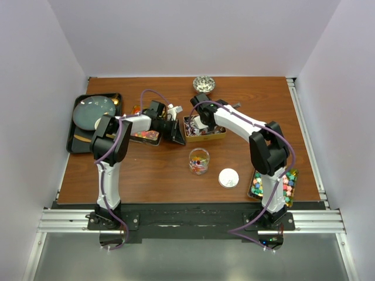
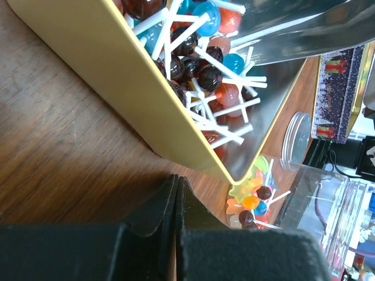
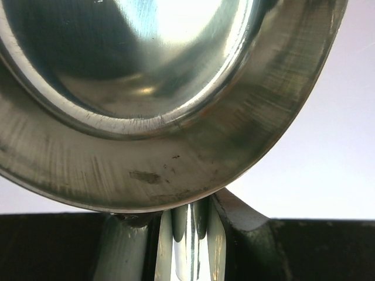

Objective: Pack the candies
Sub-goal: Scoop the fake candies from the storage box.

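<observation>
Candies [image 2: 199, 70] in the gold tin [image 2: 117, 64], light and slippery, are best scooped with the spoon [image 3: 146, 88] gripped by the right hand [image 3: 187, 252], the left hand [image 2: 176, 216] being shut.

The table [image 2: 64, 146] is brown wood grain with a low sheen. The tin [image 2: 111, 70] on it has a smooth satin-gold wall and a mirror-bright metal inside. The candies [image 2: 202, 73] in the tin are glossy, on smooth white sticks. The spoon [image 3: 176, 129] is polished metal, finely scratched. The left gripper [image 2: 177, 193] is matt black.
</observation>
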`<act>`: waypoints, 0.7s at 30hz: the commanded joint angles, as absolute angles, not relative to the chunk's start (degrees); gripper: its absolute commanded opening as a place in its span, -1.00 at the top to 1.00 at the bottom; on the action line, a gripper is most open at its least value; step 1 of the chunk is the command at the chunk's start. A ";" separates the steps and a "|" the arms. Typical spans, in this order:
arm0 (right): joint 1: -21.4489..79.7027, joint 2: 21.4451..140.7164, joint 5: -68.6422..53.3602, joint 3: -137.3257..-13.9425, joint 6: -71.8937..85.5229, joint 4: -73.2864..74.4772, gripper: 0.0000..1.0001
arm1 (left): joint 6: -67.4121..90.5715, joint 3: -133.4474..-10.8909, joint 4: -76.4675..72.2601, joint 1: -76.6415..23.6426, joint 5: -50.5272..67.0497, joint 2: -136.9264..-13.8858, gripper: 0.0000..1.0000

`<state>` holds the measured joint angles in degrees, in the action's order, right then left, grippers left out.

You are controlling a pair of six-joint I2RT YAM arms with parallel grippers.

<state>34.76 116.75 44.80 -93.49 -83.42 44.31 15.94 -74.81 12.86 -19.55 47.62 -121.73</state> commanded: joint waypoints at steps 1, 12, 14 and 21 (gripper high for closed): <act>34.81 118.03 40.52 -91.50 -78.32 46.85 1.00 | 16.26 -76.82 11.51 -19.78 48.87 -122.52 0.93; 34.80 119.00 34.72 -88.68 -70.41 42.80 1.00 | 13.98 -76.47 12.92 -19.78 48.60 -122.43 0.92; 34.81 120.49 32.71 -91.21 -66.48 46.55 1.00 | 13.80 -76.20 13.01 -19.78 48.69 -122.26 0.92; 34.89 123.57 27.25 -97.12 -59.07 54.67 1.00 | 13.36 -76.11 13.01 -19.86 48.78 -121.91 0.91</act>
<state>34.20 120.38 34.22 -96.90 -63.77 48.29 15.29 -75.02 13.19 -19.53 48.38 -122.04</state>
